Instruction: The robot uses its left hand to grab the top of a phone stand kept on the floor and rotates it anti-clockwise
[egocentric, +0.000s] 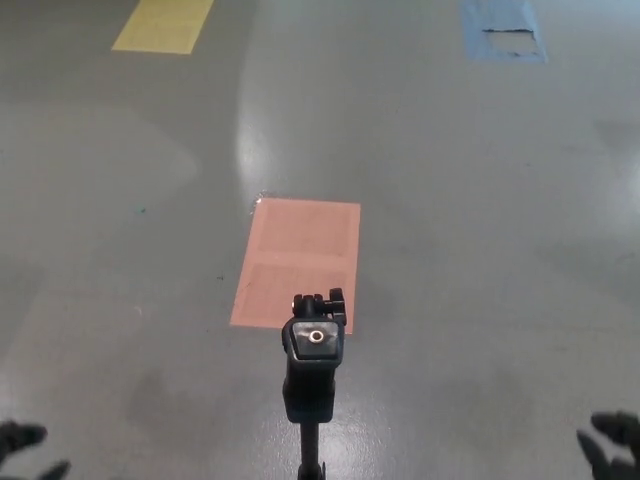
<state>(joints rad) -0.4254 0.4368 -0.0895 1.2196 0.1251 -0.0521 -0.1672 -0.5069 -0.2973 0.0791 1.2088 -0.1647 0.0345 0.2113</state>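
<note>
the phone stand (315, 370) is in the low middle of the view, standing up on the gray floor (480, 200). we look down on its top. the top is a black square block with a small shiny ring in it, and a little black knob sticks out behind it. a thin black pole goes down under it and out of the bottom edge. the feet do not show.

it looks hard and stiff, like plastic and metal. it is tall and thin, so it is likely light and could tip if pushed from the side. the best place to hold is the square block, with fingers on its flat sides. the knob is small and may just spin.

right behind the stand, a pink sheet (298, 260) lies flat on the floor. far off are a yellow patch (163, 24) and a blue patch (503, 28).

the left hand (28, 448) is at the low left corner, well apart from the stand, fingers spread and holding nothing. the right hand (612, 445) is at the low right corner, also spread and empty.
</note>
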